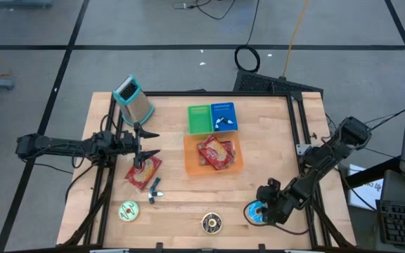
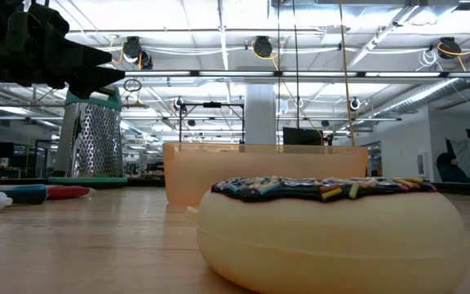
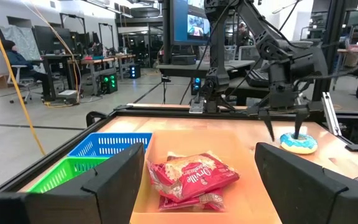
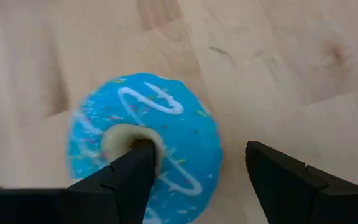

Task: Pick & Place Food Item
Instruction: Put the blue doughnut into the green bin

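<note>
Right now I am holding the right claw (image 4: pixel 194 180) just over the blue donut (image 4: pixel 145 146), which is lying flat on the worktop (image 1: pixel 273 151) near the front right corner. Its fingers are standing apart: one finger (image 4: pixel 120 177) is pointing at the donut's centre hole, the other is hanging over bare wood just beside the icing.

What is worrying me is that lopsided straddle. If I am closing from here, the inner finger may be catching the hole's lip instead of dropping in, and the outer one may be scraping the rim, so the donut could be skidding sideways or tipping up on edge instead of being clamped. Pressing down too hard could also be jamming a fingertip into the wood.

The orange bin (image 1: pixel 188 165), already holding red snack packets (image 1: pixel 215 152), is sitting well away toward the middle, so a weak pinch could be letting go during the carry.

My left claw (image 1: pixel 148 143) is waiting, fingers apart, at the left side.
</note>
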Action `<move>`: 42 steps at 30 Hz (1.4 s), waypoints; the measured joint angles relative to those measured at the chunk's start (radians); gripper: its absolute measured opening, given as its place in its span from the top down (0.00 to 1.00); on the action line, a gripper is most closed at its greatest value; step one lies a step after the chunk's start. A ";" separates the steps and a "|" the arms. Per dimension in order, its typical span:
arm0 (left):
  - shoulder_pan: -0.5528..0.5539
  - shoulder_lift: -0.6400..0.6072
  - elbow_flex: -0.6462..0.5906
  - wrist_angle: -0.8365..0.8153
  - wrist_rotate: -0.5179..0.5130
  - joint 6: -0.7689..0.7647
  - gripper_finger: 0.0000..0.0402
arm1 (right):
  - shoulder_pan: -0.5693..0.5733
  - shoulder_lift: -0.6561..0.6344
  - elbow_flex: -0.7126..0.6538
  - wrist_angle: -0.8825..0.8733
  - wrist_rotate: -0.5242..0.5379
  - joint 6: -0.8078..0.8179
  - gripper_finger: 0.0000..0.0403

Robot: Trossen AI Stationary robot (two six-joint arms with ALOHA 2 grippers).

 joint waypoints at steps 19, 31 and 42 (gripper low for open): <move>0.000 0.000 0.000 0.000 0.000 0.000 0.24 | -0.050 -0.039 -0.024 0.179 0.020 -0.562 0.85; 0.000 0.000 0.000 0.063 0.000 0.000 0.24 | -0.182 -0.259 -0.023 0.406 0.325 -1.088 0.92; 0.000 0.016 0.001 0.157 -0.007 -0.118 0.24 | -0.596 -0.151 -0.023 0.819 0.325 -1.383 0.95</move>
